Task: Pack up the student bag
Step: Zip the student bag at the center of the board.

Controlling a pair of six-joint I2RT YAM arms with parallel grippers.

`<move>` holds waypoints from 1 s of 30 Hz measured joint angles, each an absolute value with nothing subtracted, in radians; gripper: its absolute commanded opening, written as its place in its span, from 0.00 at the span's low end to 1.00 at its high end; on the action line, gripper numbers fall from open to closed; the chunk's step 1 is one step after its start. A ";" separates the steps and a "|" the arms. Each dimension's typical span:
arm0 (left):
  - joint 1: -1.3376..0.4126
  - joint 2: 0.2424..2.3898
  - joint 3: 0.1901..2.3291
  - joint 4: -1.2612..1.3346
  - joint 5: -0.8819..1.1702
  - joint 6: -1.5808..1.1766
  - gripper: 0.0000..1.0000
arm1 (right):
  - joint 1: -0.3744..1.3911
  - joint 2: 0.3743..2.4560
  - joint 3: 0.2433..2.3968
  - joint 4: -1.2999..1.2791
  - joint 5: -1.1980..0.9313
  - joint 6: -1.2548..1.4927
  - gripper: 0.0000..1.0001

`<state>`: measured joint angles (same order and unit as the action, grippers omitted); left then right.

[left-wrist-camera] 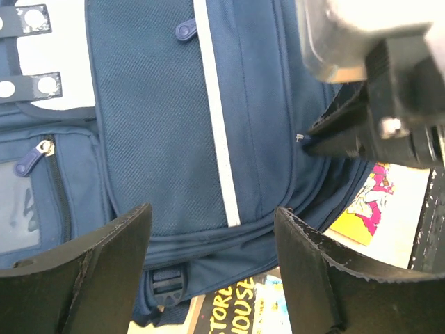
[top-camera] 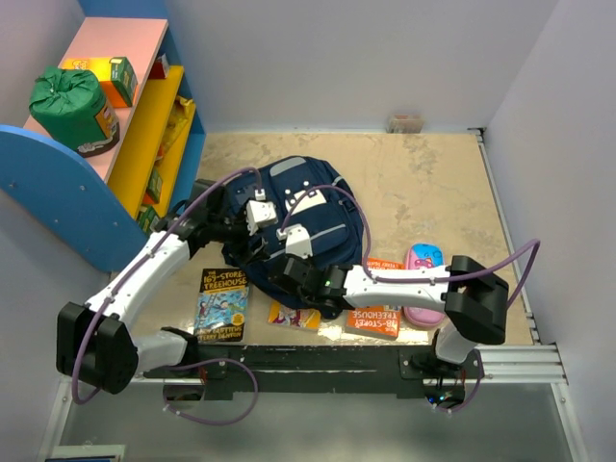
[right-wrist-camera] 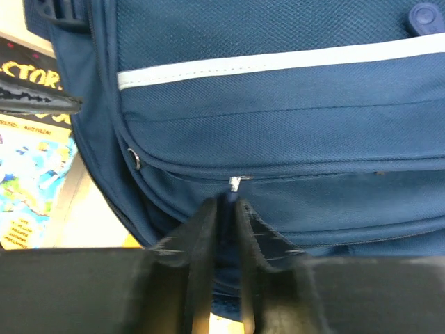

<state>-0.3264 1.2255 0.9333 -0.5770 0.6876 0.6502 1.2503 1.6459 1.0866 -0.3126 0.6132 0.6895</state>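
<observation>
The student bag (top-camera: 303, 207) lies flat in the middle of the table, navy with a pale stripe (left-wrist-camera: 219, 139). My right gripper (right-wrist-camera: 228, 209) is at the bag's near edge, shut on the blue zipper pull (right-wrist-camera: 229, 200) just under the metal slider (right-wrist-camera: 235, 183). From the left wrist view, the right gripper (left-wrist-camera: 327, 136) shows at the bag's seam. My left gripper (left-wrist-camera: 212, 240) hangs open over the bag's lower corner with nothing between its fingers (left-wrist-camera: 104, 268). A black buckle (left-wrist-camera: 161, 285) sits on the strap there.
A Treehouse book (top-camera: 221, 303) lies at the front left, another (top-camera: 375, 313) at the front right beside a yellow book (top-camera: 294, 316). A pink pencil case (top-camera: 423, 284) lies beyond. The shelf (top-camera: 144, 125) on the left holds a green sack (top-camera: 67, 101).
</observation>
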 measured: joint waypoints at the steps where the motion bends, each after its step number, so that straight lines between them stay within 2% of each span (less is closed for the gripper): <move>1: -0.326 1.225 0.928 -0.574 0.691 0.650 0.75 | 1.250 1.647 1.087 -0.316 0.614 0.691 0.00; 7: -0.326 1.230 0.876 -0.540 0.721 0.649 0.75 | 1.250 1.620 1.083 -0.327 0.616 0.702 0.00; 12: -0.338 1.238 0.850 -0.496 0.729 0.648 0.75 | 1.234 1.517 1.034 -0.296 0.592 0.707 0.00; 18: -0.434 1.246 0.826 -0.419 0.709 0.639 0.74 | 1.194 1.468 0.987 -0.242 0.524 0.712 0.00; 21: -0.464 1.270 0.826 -0.390 0.702 0.636 0.71 | 1.186 1.468 0.986 -0.235 0.505 0.712 0.00; 22: -0.471 1.277 0.826 -0.384 0.699 0.633 0.69 | 1.183 1.468 0.986 -0.233 0.503 0.712 0.00; 25: -0.480 1.285 0.822 -0.371 0.689 0.631 0.51 | 1.176 1.468 0.985 -0.228 0.496 0.711 0.00; 26: -0.481 1.285 0.819 -0.368 0.684 0.630 0.43 | 1.174 1.468 0.984 -0.226 0.494 0.711 0.00; 30: -0.484 1.285 0.807 -0.363 0.681 0.634 0.30 | 1.155 1.468 0.981 -0.215 0.472 0.710 0.00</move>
<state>-0.4843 1.2850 0.8074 -0.3630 0.6811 0.6342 1.1549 1.4685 0.9813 -0.2146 0.4725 0.7097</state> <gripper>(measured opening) 0.386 0.028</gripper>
